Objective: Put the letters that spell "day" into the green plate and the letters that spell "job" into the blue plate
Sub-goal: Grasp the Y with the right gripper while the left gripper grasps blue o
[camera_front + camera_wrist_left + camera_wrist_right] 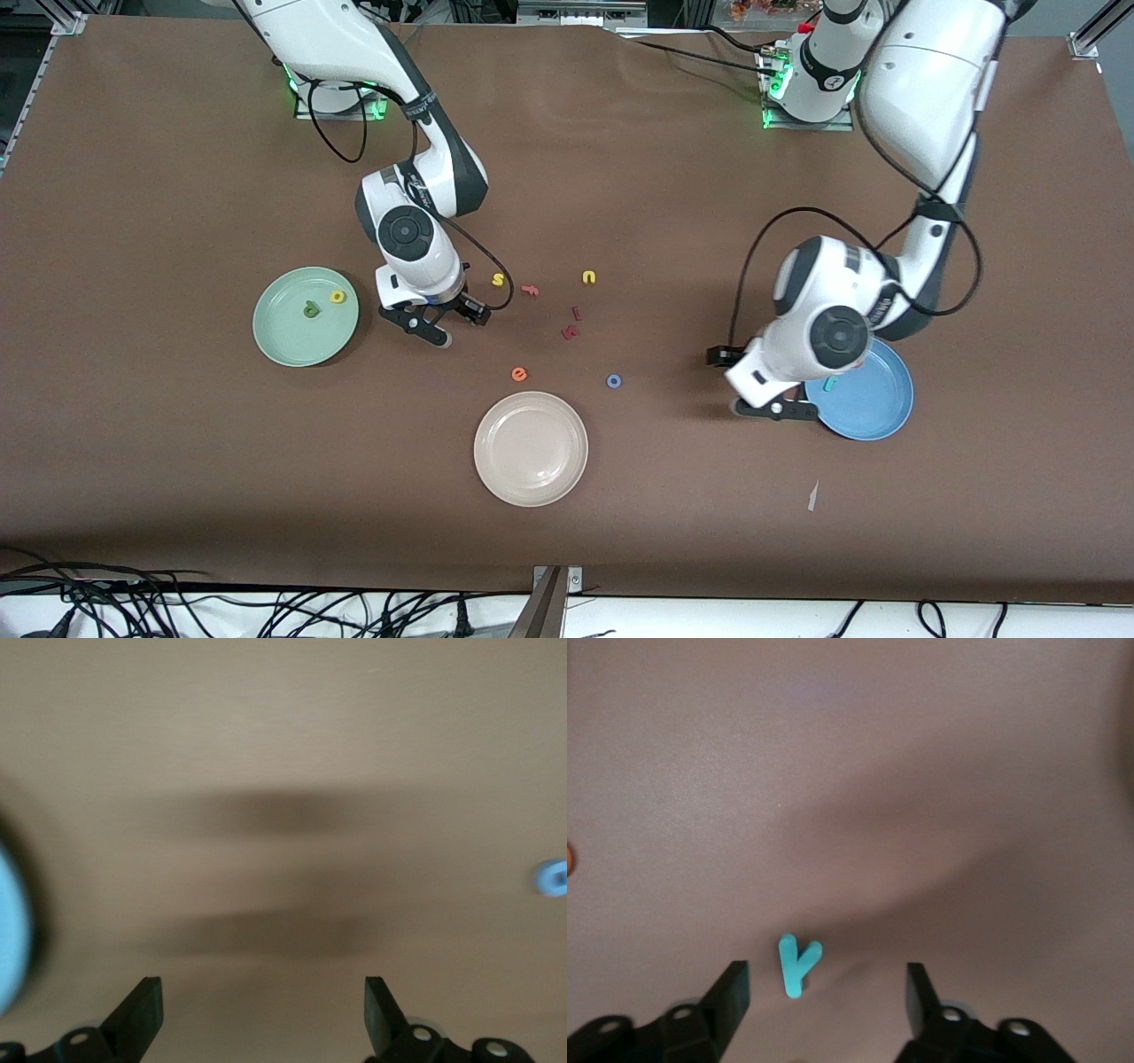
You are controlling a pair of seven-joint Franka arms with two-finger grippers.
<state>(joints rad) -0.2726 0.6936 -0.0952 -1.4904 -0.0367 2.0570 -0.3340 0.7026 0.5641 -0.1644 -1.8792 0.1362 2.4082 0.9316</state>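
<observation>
**Inspector A:** We begin with the green plate (297,341), at mid-height of the front view toward the right arm's end. What do we record in it?

**Inspector B:** We record two letters, the yellow a (337,296) and the dark green d (311,309), lying close together and apart from each other. The teal y (797,964) is not in it. It lies flat on the brown surface (177,443) beside that plate.

**Inspector A:** And the right gripper (828,997)?

**Inspector B:** It is low over the y. Its jaws stand apart with the y between them, and we see neither touching it.

**Inspector A:** The blue plate (873,408)?

**Inspector B:** It sits in the lower half of the front view, toward the left arm's end, and holds the teal j (830,384) and the pink-red b. The left gripper (263,1010) is over the surface just beside its rim, jaws wide and empty.

**Inspector A:** What remains of "job"?

**Inspector B:** The blue o (613,381) lies on the surface near the frame's centre. The pink-red b (530,289) is already in the blue plate with the j. The cream-white plate (530,470) sits lowest, with the orange e (519,374) just above it.
</observation>
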